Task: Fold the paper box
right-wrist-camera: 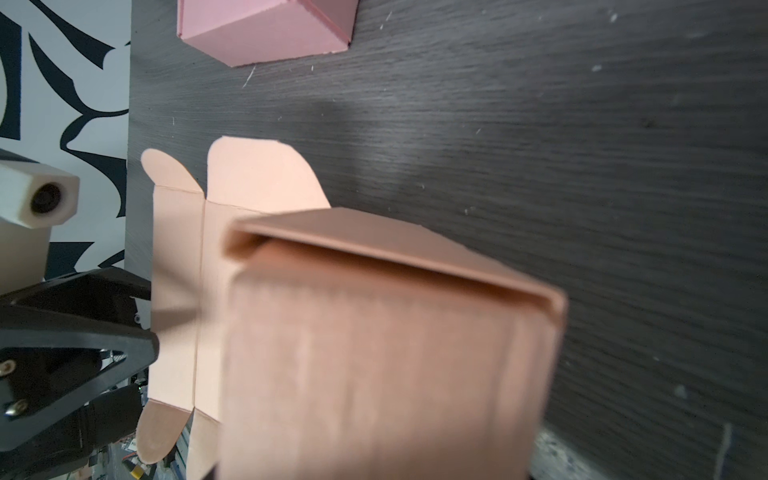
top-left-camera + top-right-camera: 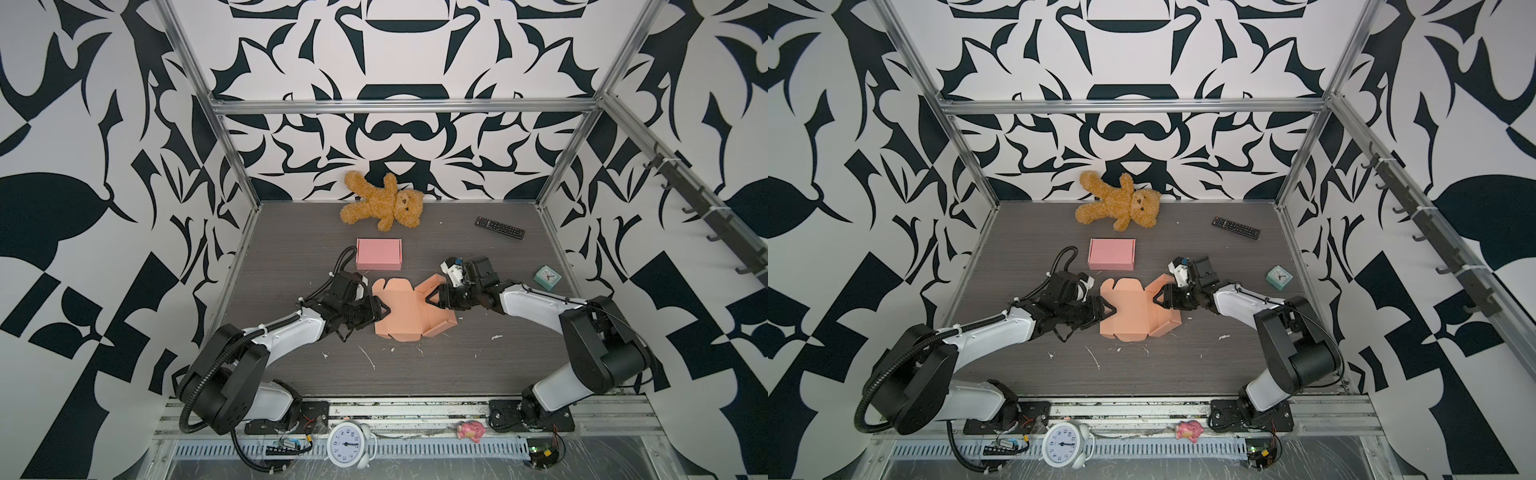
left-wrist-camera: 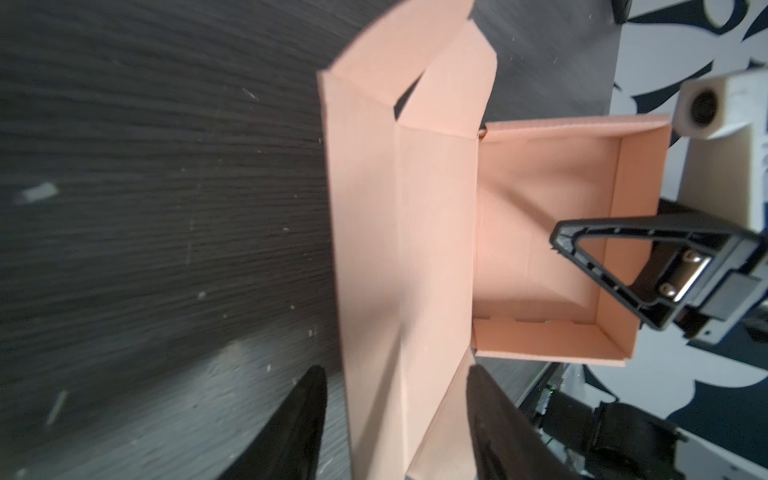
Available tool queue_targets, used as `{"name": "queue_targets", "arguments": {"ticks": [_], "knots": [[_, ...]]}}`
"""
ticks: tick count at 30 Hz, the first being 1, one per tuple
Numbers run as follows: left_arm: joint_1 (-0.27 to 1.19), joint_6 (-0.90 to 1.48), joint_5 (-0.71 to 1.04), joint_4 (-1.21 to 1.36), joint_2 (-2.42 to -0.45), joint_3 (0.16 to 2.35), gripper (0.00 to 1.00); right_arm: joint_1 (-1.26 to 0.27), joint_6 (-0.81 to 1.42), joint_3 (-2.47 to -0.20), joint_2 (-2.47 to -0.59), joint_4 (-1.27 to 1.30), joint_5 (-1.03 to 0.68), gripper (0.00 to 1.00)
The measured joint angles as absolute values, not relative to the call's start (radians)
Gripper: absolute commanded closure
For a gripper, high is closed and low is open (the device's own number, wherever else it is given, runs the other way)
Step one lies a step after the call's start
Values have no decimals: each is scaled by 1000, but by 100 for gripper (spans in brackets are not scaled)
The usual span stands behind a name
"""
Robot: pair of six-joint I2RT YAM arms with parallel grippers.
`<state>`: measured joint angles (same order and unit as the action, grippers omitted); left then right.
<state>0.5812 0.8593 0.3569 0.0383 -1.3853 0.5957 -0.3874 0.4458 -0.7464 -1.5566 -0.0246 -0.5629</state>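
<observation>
We find the peach paper box (image 2: 399,316) in the middle of the table (image 2: 478,374), half made. Its tray (image 3: 540,232) stands formed on the right side, and its lid (image 2: 388,301) lies flat on the table to the left of the tray, joined along a crease that runs roughly from the near edge toward the back wall. We judge that the next move turns on that crease, since the lid has to swing over it, from left to right, onto the tray. Our left gripper (image 3: 395,374) is the nearer one to the lid. It sits at the lid's free left edge, jaws apart at a middling width with the edge of the sheet between them, and we cannot see that they press on it. From this gripper the tray lies straight ahead, to the right. Our right gripper (image 2: 435,300) comes in from the opposite side, with one finger (image 3: 623,232) reaching inside the tray over its right wall. The other finger is hidden, so we cannot tell whether it pinches that wall or merely stands over it. We judge that it must leave the tray before the lid comes across. Counting, we have one peach box to fold, one pink box (image 2: 379,253) already closed behind it, two grippers, one teddy bear (image 2: 384,203), one remote (image 2: 500,227) and two clocks. One is a small teal clock (image 2: 547,277) on the table at the right, the other a white clock (image 2: 348,444) by the front rail (image 2: 415,409), where one pink toy (image 2: 469,430) also lies.
</observation>
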Motion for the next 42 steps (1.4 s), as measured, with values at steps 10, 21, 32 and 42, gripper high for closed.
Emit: {"name": "queue_targets", "arguments": {"ticks": [10,21,32,42], "knots": [[580,866,357,64,-1401,596,70,-387,445,-746,-1557,-25,-566,36],[580,861,340,63,-1401,596,85,-387,438,-746,-1556,-29,-569,27],[580,863,334,48,-1400,603,92,-387,410,-735,-1488,-58,-552,19],[580,805,309,-44,-1351,669,95,-387,367,-731,-1355,-117,-492,15]]}}
